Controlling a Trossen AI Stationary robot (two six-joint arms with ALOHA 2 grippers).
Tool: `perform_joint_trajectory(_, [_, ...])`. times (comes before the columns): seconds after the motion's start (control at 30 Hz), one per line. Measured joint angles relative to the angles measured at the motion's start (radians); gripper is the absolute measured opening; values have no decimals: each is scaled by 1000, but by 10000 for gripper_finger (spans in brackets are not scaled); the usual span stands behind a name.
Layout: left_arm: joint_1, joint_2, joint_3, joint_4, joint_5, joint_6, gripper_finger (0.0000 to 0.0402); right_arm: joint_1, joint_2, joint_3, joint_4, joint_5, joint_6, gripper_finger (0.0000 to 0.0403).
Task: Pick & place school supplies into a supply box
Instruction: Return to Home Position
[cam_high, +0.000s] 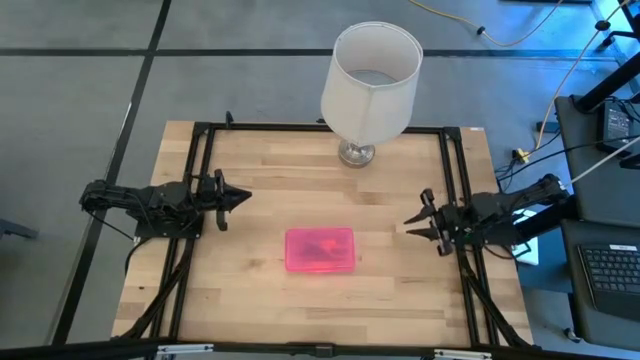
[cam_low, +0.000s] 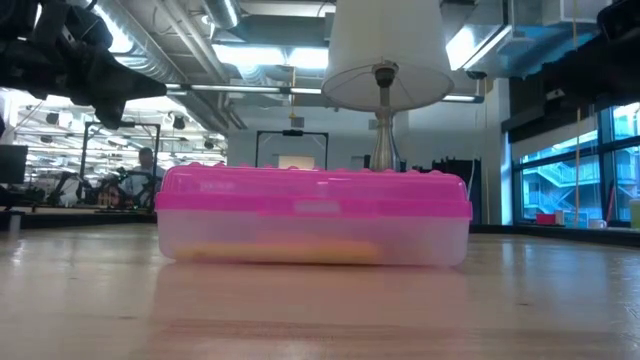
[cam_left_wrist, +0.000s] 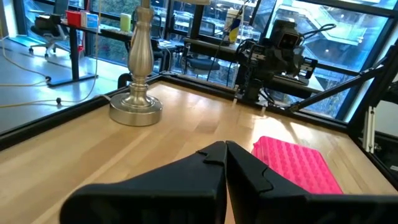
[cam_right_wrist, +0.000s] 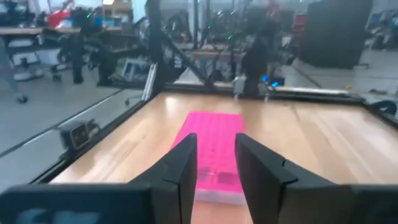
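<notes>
Two hands flank the shut supply box on the bench, well apart: left hand closed empty, right hand parted; lamp behind.

Two matte black robot arms, the left arm and the right arm, each a chain of blocky jointed segments. The left gripper has black wedge fingers with stepped notches just behind the jaw tips. The right gripper has tapered, wedge-shaped black fingers. Thin dark cables trail well behind the jaws
</notes>
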Motion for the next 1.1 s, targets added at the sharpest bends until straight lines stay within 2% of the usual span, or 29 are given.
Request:
perform_joint_trajectory(0.17, [0, 0, 0, 1, 1, 0, 5, 0, 2, 12, -18, -25, -26, 114])
perform_joint_trajectory(0.4, [0, 0, 0, 1, 5, 0, 2, 0, 1, 12, 53, -52, -32, 114])
perform_joint_trajectory(1.1, [0, 0, 0, 0, 7, 1, 5, 0, -25, -2, 65, -52, -51, 114])
